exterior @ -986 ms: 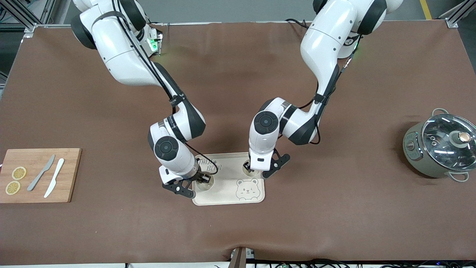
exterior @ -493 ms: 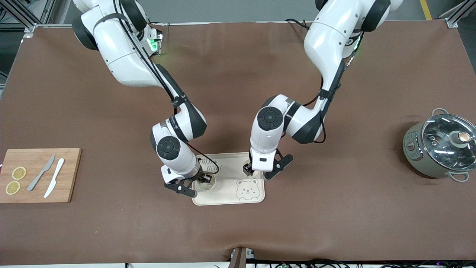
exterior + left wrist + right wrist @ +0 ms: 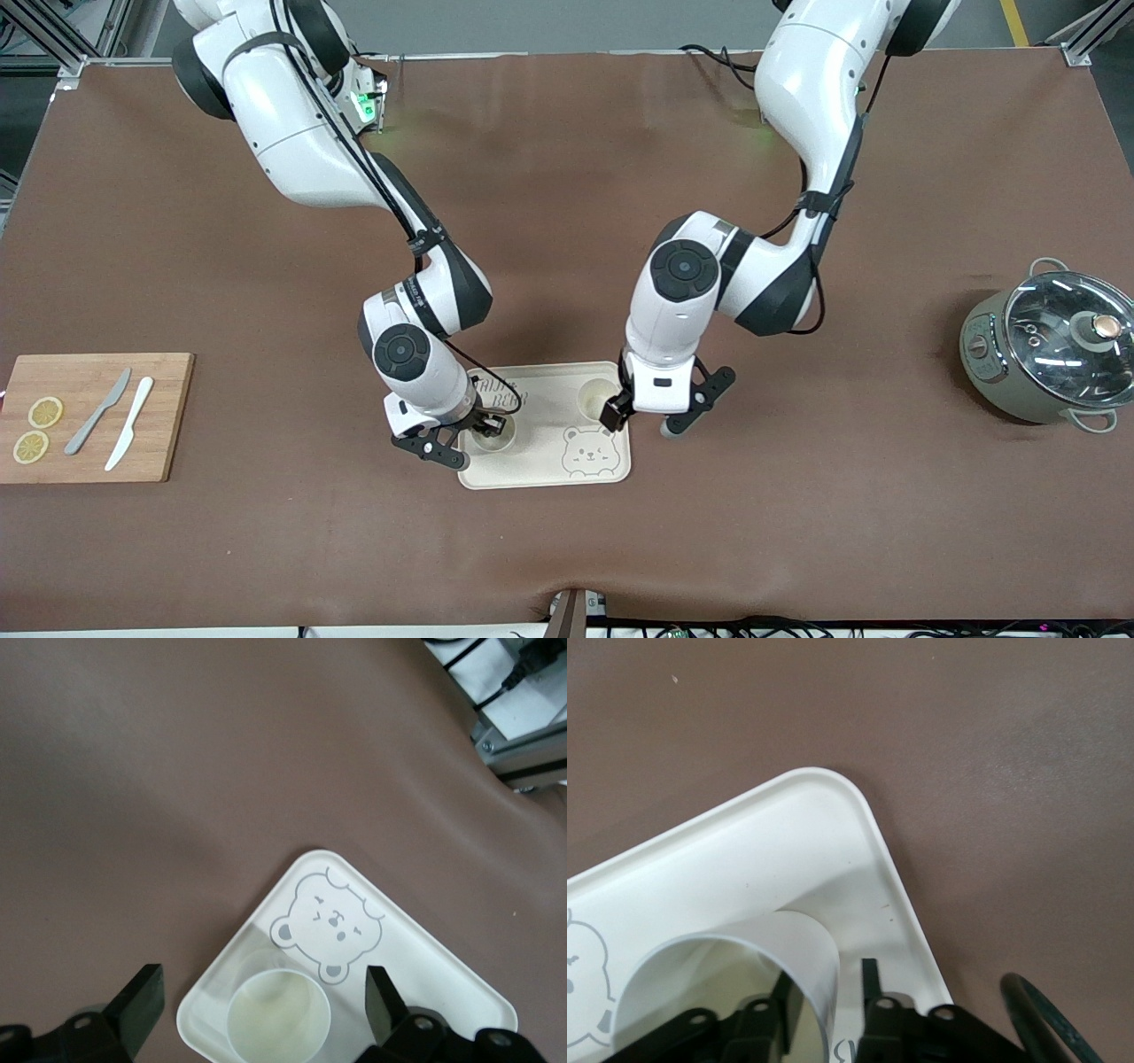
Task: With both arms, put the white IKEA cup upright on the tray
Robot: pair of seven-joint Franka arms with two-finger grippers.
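On the cream tray, the right hand pinches the rim of 1 upright white cup. A 2nd cup stands free; the left hand, spread wide and empty, hovers above the tray's edge.

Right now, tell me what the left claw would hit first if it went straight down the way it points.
Probably the cream bear-print tray: the open left claw hangs high over its edge, to the side of the white upright cup, though the gap is unclear.

A robotics lab; aluminium framing edges the table.
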